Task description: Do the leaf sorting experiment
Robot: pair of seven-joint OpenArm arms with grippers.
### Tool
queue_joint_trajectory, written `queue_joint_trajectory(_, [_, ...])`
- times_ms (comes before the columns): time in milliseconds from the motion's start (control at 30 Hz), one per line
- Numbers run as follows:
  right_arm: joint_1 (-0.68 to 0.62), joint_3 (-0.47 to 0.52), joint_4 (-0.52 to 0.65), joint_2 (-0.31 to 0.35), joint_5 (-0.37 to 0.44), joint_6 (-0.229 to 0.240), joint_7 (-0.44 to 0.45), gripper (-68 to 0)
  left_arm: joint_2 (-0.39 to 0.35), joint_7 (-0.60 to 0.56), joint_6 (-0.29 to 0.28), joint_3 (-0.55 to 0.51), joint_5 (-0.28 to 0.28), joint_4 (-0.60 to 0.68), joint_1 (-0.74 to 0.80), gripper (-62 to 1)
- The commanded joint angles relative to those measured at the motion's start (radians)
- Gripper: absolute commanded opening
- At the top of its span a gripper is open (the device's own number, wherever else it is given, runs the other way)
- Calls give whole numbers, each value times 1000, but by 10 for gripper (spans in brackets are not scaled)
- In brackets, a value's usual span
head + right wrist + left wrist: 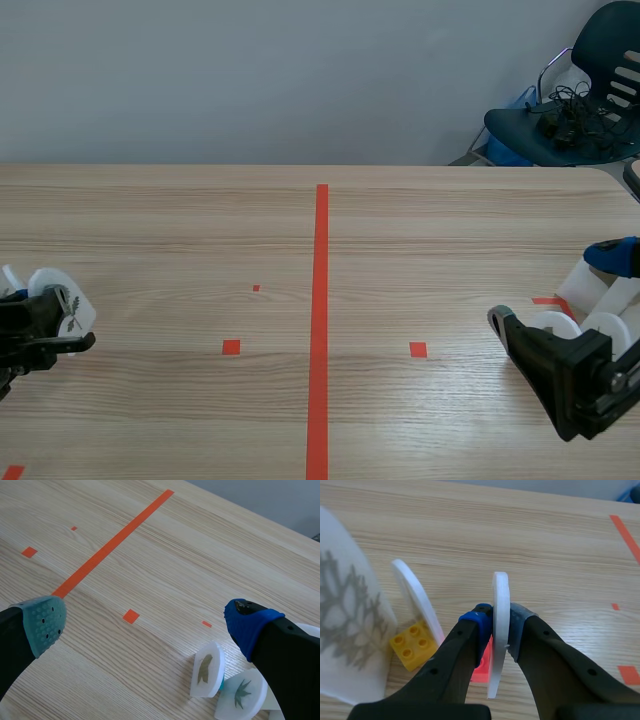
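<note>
Left pincer (501, 625) is clamped on an upright white disc (500, 587) at the worktop's (400, 230) left edge, while the right pincer (146, 622) hangs spread apart beside leaf discs (206, 669) at the worktop's right edge.

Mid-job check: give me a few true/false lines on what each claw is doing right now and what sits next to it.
1. The left claw is shut on a white disc, which it holds edge-on. True.
2. The right claw holds a disc. False: it is open and holds nothing, and the leaf discs rest on the table beside it.
3. A yellow brick sits on the table by the left claw. True.
4. The discs by the right claw are blank. False: at least two of them show a leaf print.
</note>
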Motion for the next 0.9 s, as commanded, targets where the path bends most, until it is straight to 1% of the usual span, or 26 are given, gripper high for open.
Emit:
queue_joint_trajectory(0, [12, 3, 17, 0, 11, -3, 18, 4, 2, -18, -6, 13, -22, -11, -25, -569])
queue_joint_trajectory(133, [12, 3, 17, 0, 11, -3, 18, 4, 2, -42, -6, 14, -22, -85, -50, -569])
queue_joint_trajectory(267, [12, 3, 17, 0, 11, -3, 18, 4, 2, -74, 16, 14, -22, -162, -86, -569])
queue_joint_trajectory(367, [12, 3, 17, 0, 11, -3, 18, 4, 2, -100, 17, 13, -22, -205, -111, -568])
queue_joint_trajectory(600, [12, 3, 17, 0, 11, -3, 18, 4, -1, -121, 23, 13, -22, -225, -127, -559])
queue_joint_trajectory(667, [12, 3, 17, 0, 11, -3, 18, 4, -3, -120, 23, 13, -22, -225, -126, -525])
queue_joint_trajectory(867, [12, 3, 17, 0, 11, -3, 18, 4, -19, -116, 22, 14, -10, -223, -126, -385])
